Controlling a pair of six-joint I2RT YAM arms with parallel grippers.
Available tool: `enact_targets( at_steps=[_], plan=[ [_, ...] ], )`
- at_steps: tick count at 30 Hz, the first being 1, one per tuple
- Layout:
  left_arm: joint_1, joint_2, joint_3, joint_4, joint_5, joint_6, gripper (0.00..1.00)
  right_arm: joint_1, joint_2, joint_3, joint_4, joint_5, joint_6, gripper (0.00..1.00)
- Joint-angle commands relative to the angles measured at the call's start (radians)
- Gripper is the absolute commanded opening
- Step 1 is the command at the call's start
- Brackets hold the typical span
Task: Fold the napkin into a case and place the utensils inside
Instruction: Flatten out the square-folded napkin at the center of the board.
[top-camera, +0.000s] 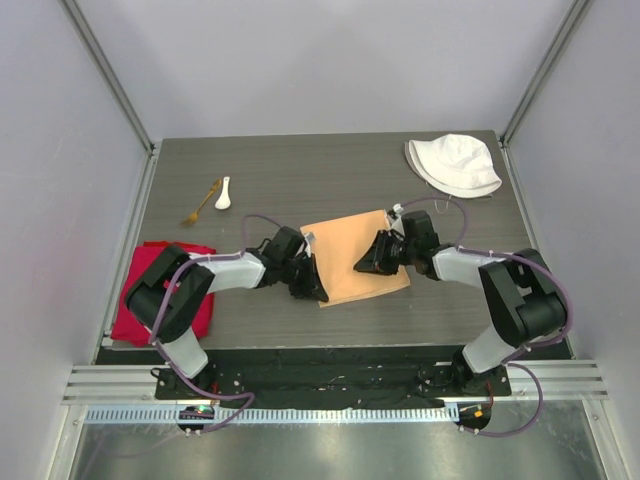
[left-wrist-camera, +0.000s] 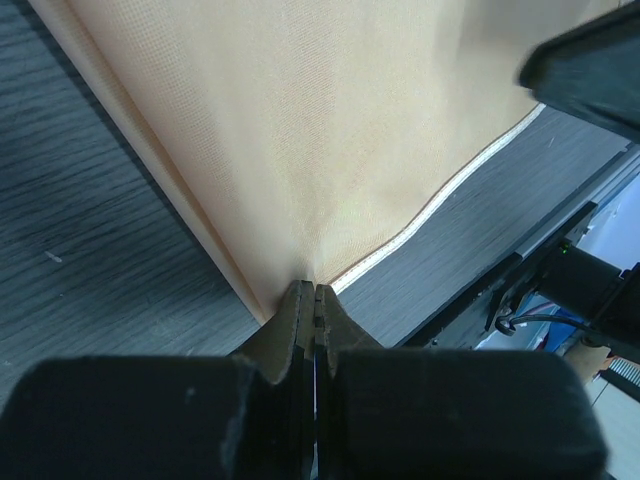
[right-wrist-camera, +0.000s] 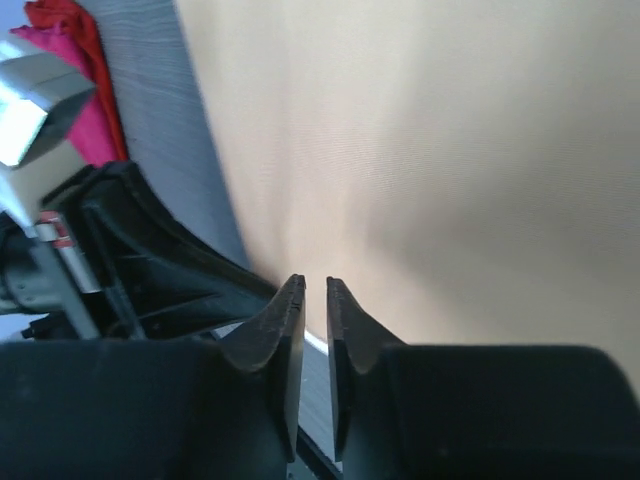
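the napkin (top-camera: 340, 257) lies mid-table, a tilted near-square, and the left gripper (left-wrist-camera: 312, 296) is clamped shut on its lower-left corner, so the cloth runs up and right from that claw toward the right gripper (right-wrist-camera: 313, 290), which hangs over the cloth's middle with a narrow gap and nothing plainly between its jaws. only the top view shows the spoon (top-camera: 222, 193) and fork (top-camera: 203, 203), well apart from the cloth at upper left; only the left wrist view shows the pinch itself, hem trailing right.

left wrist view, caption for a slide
Left tool shut on a corner of the peach napkin, over the dark wood-grain table
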Motion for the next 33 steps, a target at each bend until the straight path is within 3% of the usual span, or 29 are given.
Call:
enact_targets(
  at_steps=[1,5,10,15,21,27,30,33],
  plan=[
    [0.000,-0.016,-0.031,-0.009,-0.017,0.026,0.00,-0.024,0.087,-0.059,0.127,-0.006,0.023,0.13],
    [0.000,-0.054,0.016,-0.012,0.017,0.005,0.00,-0.030,0.139,-0.086,0.164,-0.011,0.009,0.08],
    [0.000,-0.085,0.164,-0.022,0.052,-0.044,0.01,-0.028,0.163,-0.096,0.203,-0.017,0.025,0.07],
    [0.011,-0.011,0.234,0.049,0.052,-0.071,0.01,-0.030,0.143,-0.086,0.172,-0.005,0.015,0.08],
    [0.011,0.047,0.075,0.232,0.098,-0.144,0.00,-0.030,0.110,-0.021,0.117,-0.008,0.023,0.13],
    [0.012,-0.028,-0.077,0.189,0.037,-0.069,0.00,-0.030,0.117,0.047,0.062,-0.006,-0.011,0.16],
    [0.012,-0.042,-0.109,0.203,0.019,-0.057,0.00,-0.028,0.117,0.085,0.043,0.000,-0.026,0.28],
    [0.012,-0.002,-0.124,0.237,0.029,-0.054,0.00,-0.024,0.127,0.139,0.078,0.000,0.001,0.49]
  ],
)
